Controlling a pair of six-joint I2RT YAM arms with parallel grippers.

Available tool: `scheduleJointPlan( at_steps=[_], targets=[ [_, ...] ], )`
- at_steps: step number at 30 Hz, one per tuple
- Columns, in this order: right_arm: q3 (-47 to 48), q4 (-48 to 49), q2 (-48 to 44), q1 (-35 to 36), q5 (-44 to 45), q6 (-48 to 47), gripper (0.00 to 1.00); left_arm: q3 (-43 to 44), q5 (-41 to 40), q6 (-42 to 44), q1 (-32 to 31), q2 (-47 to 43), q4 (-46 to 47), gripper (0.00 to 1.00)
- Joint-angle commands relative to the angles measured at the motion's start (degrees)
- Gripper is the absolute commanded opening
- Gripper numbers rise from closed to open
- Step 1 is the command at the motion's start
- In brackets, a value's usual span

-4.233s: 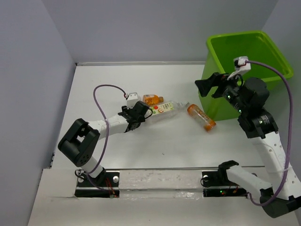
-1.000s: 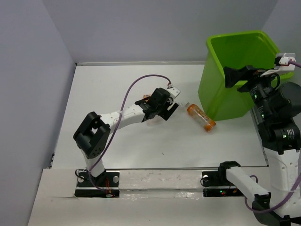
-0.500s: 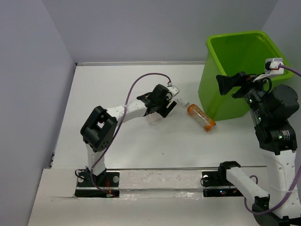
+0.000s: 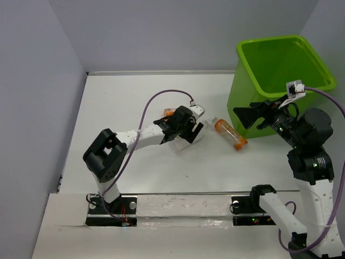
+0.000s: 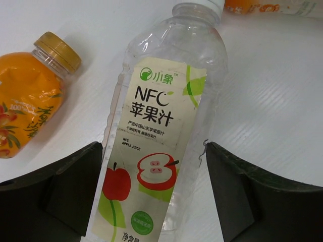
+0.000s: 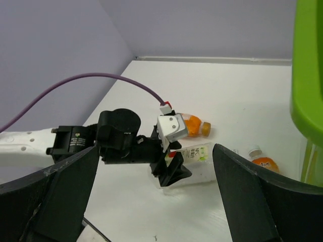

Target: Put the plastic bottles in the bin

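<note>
A clear plastic bottle point(image 5: 161, 126) with an apple-juice label lies on the white table between the fingers of my left gripper point(image 5: 154, 151). The gripper is open and straddles it, with a gap at the right finger point(image 5: 252, 196). From above, that gripper point(image 4: 187, 131) covers most of this bottle. A squat orange bottle point(image 5: 28, 106) lies just left of it. A longer orange bottle point(image 4: 230, 134) lies by the lime-green bin point(image 4: 243, 91). My right gripper point(image 4: 241, 117) hangs open and empty in front of the bin, facing the left arm.
The bin point(image 6: 307, 75) fills the table's far right corner. In the right wrist view the left arm point(image 6: 75, 143) and its purple cable point(image 6: 96, 80) cross the table's middle. Grey walls close the left and back sides.
My right arm shifted slightly in front of the bin. My left gripper narrowed on the clear bottle, widened again, and shifted to the right.
</note>
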Motion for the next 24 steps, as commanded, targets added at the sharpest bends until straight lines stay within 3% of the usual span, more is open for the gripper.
scheduleJointPlan(
  at_steps=[1, 3, 15, 17, 18, 19, 20, 21, 24],
  targets=[
    [-0.68, 0.24, -1.77, -0.15, -4.39, 0.70, 1.00, -4.41, 1.92, -6.68, -1.03, 3.04, -3.67, 0.93],
    [-0.94, -0.63, -1.95, -0.15, -4.48, 0.26, 1.00, -4.76, 2.09, -7.39, -1.38, 3.13, -3.22, 0.99],
    [-3.58, -3.53, -3.70, -0.15, -5.00, -1.59, 1.00, -7.48, 1.65, -8.88, -4.37, 3.48, -2.17, 0.98],
    [-4.54, -4.50, -4.58, -0.15, -5.18, -1.94, 1.00, -8.27, -1.22, -9.32, -5.25, 3.49, -1.90, 0.74],
    [-4.81, -4.77, -4.93, -0.15, -5.18, -2.11, 1.00, -8.62, -1.77, -9.50, -5.43, 3.14, -1.73, 0.57],
    [-5.25, -5.12, -5.63, -0.15, -5.18, -2.12, 1.00, -9.41, -2.30, -9.76, -5.69, 2.53, -1.29, 0.49],
    [-5.51, -5.64, -6.07, -0.15, -5.27, -2.03, 1.00, -9.77, -3.95, -10.46, -5.95, 0.95, -1.20, 0.26],
    [-6.12, -5.65, -6.77, -0.15, -5.44, -1.25, 1.00, -10.38, -5.19, -10.90, -6.04, -0.19, -1.20, 0.16],
    [-7.71, -3.98, -7.75, -0.15, -6.67, 2.08, 1.00, -11.44, -8.27, -12.65, -6.04, -6.08, -0.85, 0.11]
  ],
)
